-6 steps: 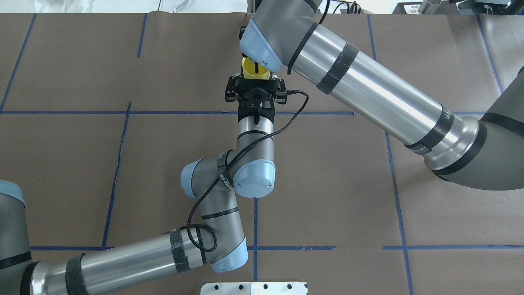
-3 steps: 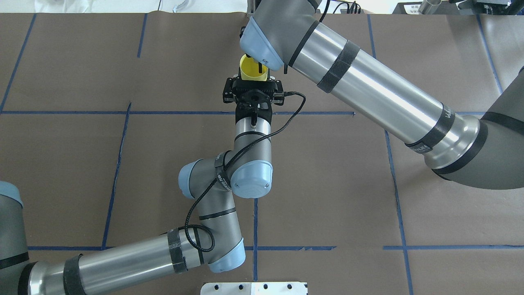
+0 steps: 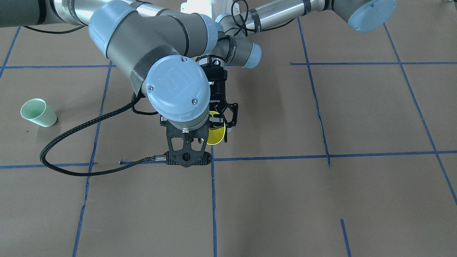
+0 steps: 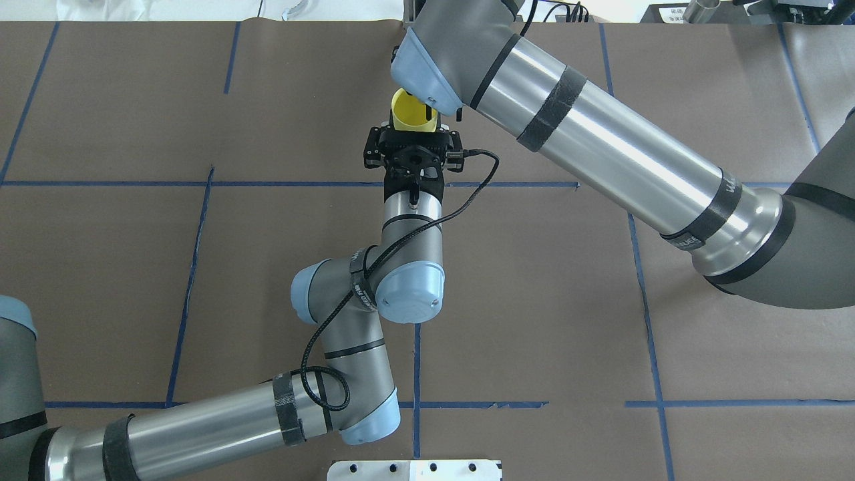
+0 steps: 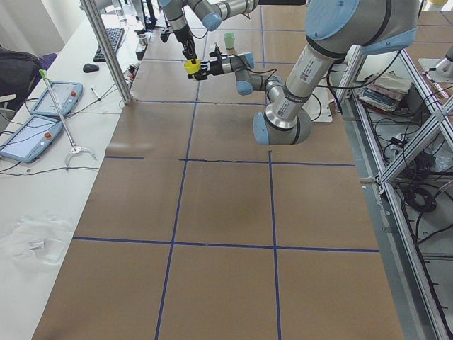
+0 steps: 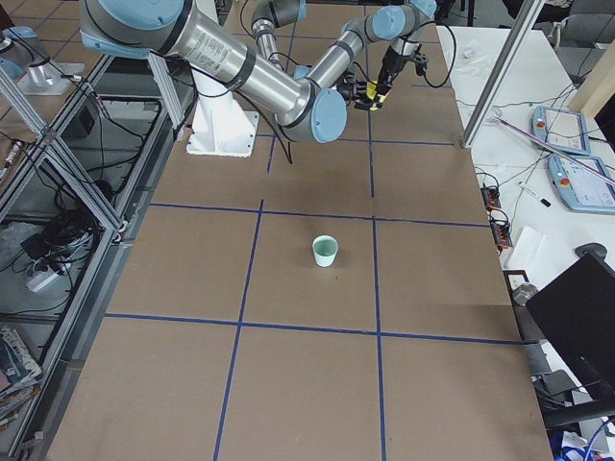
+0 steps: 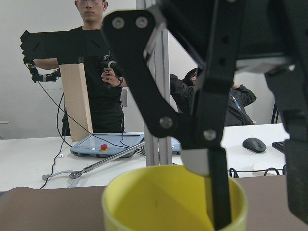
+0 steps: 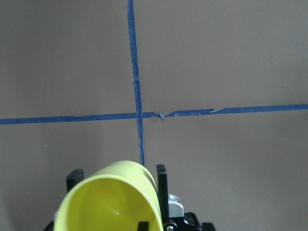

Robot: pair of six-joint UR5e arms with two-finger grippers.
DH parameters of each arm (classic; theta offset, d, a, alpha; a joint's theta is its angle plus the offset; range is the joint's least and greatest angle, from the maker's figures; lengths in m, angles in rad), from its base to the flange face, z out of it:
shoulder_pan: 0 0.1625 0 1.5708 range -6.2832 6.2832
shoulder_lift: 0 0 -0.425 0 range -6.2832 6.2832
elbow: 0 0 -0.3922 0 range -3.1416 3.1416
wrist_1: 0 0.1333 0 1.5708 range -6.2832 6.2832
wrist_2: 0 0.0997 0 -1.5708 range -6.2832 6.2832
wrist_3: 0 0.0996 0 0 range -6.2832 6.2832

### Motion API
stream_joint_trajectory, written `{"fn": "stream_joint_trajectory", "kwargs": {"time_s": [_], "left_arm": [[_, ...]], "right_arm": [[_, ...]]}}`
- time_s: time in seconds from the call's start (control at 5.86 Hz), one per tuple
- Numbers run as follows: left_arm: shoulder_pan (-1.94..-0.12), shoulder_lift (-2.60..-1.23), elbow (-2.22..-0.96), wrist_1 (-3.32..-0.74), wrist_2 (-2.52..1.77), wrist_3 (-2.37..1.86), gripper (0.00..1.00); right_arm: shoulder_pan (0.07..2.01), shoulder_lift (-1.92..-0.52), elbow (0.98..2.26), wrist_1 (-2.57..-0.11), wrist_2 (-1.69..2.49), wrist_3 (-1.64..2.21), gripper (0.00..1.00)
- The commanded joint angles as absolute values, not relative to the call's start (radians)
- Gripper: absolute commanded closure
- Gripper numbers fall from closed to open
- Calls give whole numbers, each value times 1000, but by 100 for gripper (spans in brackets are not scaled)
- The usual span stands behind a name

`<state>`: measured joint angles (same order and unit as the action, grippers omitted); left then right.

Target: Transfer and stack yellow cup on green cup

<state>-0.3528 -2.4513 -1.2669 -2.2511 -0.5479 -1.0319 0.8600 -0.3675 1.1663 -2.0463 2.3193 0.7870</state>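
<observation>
My left gripper [image 4: 413,127] is shut on the yellow cup [image 4: 412,117] and holds it upright above the table at the far middle. Its fingers [image 8: 161,183] show on either side of the cup [image 8: 113,202] in the right wrist view. My right gripper [image 7: 255,192] comes down from above and straddles the cup's wall. One finger [image 7: 219,192] is inside the cup [image 7: 159,202] and the other stands outside it with a gap, so the gripper is open. The green cup [image 3: 37,113] stands upright by itself on the table, far off on the robot's right side; it also shows in the exterior right view [image 6: 326,251].
The brown table cover [image 4: 200,267] is marked by blue tape lines [image 4: 194,267]. The right arm's wrist [image 3: 178,89] hangs over the cup. A cable [image 3: 71,142] loops down from it. Operators and a white side table [image 5: 42,142] lie beyond the far edge.
The left gripper and the yellow cup shifted slightly left and slightly out from under the right wrist over the first half second. Since then both arms have stayed nearly still.
</observation>
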Motion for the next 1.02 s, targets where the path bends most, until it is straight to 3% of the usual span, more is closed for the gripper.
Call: {"fn": "stream_joint_trajectory", "kwargs": {"time_s": [0.0, 0.17, 0.51, 0.85], "left_arm": [[-353, -2451, -1267, -2260, -551, -1031, 58], [-353, -2451, -1267, -2260, -551, -1031, 58], [-353, -2450, -1267, -2260, -551, -1031, 58], [-353, -2451, -1266, -2260, -551, -1031, 57]], "right_arm": [[856, -373, 1164, -1999, 2319, 795, 52], [853, -379, 1163, -1985, 2319, 795, 52], [854, -374, 1164, -1986, 2319, 795, 66], [854, -376, 1164, -1986, 2319, 795, 98]]}}
